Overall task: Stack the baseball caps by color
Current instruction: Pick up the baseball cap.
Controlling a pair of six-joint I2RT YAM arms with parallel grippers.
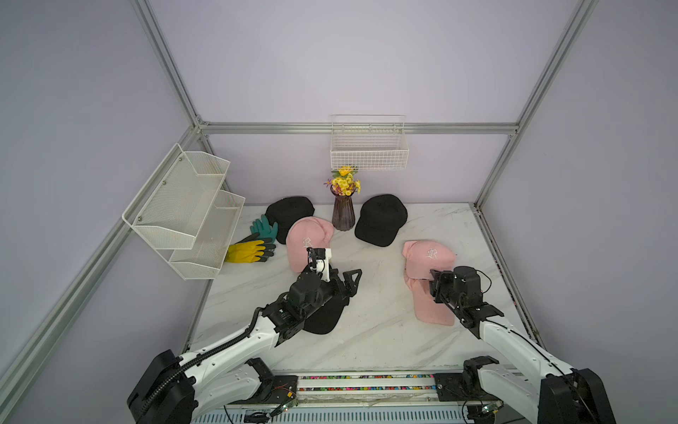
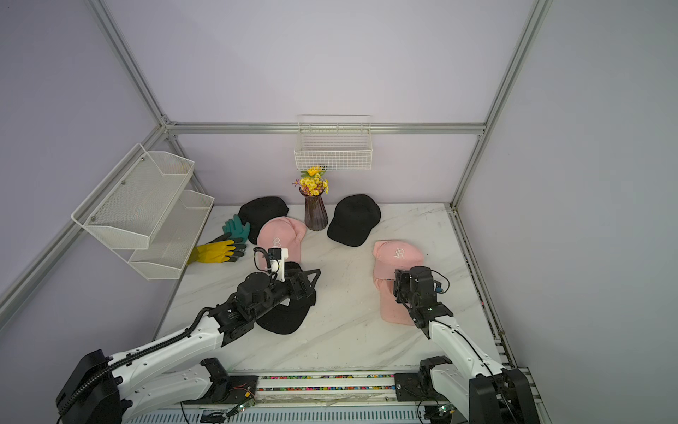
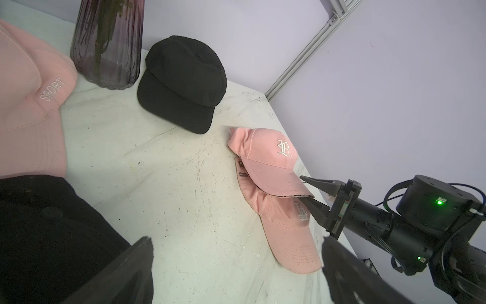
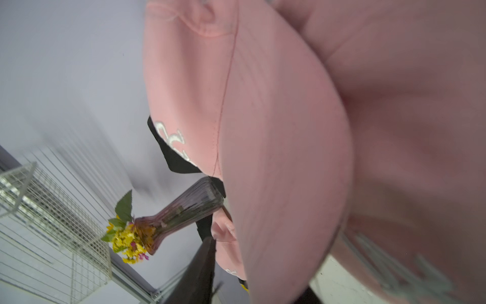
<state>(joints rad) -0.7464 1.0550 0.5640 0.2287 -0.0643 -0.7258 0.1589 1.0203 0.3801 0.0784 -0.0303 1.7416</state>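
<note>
At about 3 o'clock on the table [image 1: 367, 330] (back wall taken as 12 in the top views), the top pink cap [image 1: 429, 257] lies on the lower pink cap [image 1: 433, 308]. Both brims point toward 6, and the upper cap is set back so the lower brim shows in front. The right gripper [image 3: 306, 190] meets the top cap's brim from 5 o'clock. In the left wrist view one finger [image 3: 318, 183] lies over the brim edge and the other runs beneath it. The edge therefore sits between narrowed jaws, but whether they pinch it cannot be told. The right wrist view is mostly blurred pink fabric. The left gripper [image 1: 348, 284] has its jaws spread wide and empty, pointing toward 2 o'clock. It hovers over the front black cap [image 1: 323, 319] at 7, which sits under the wrist rather than between the fingers. A third pink cap [image 1: 306, 238] lies at 11, just in front of the left black cap [image 1: 290, 216]. The right black cap [image 1: 381, 220] is at 1, the vase [image 1: 343, 213] at 12 and the gloves [image 1: 257, 242] at 10.
</note>
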